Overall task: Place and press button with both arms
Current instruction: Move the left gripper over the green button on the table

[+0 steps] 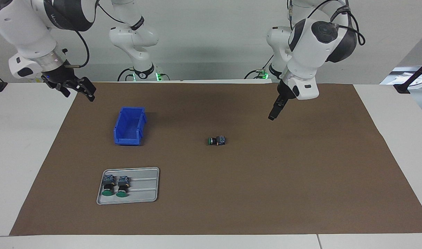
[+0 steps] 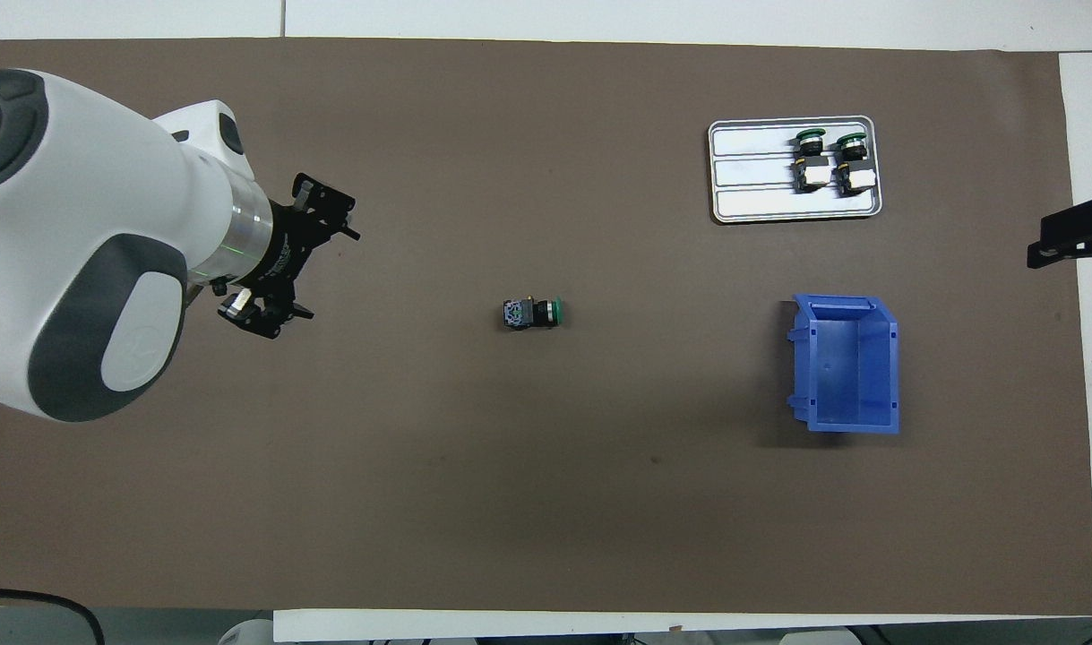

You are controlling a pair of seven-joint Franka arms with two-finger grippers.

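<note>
Step in hand, as you can judge it: approach. One button [image 1: 217,140] lies on its side at mat [image 1: 301,180] centre, untouched, green cap toward the right arm's end.

Left gripper [image 1: 274,114] hangs in the air over bare mat, at about 2 o'clock from the button in the facing view. Its jaws stand wide and hold nothing. Right gripper [image 1: 82,90] waits over the mat's edge at the right arm's end, at about 11 o'clock from the bin [image 1: 129,126], jaws apart, empty.

Next move: you likely need one gripper brought down over the button's block, with the jaws turned to span it.

Count:
- buttons: three. One loose, two [image 1: 114,186] side by side in the tray [image 1: 145,186].
- tray: one, at 6 o'clock from the bin in the facing view.
- bin: one, blue, empty.
- arms: two.
</note>
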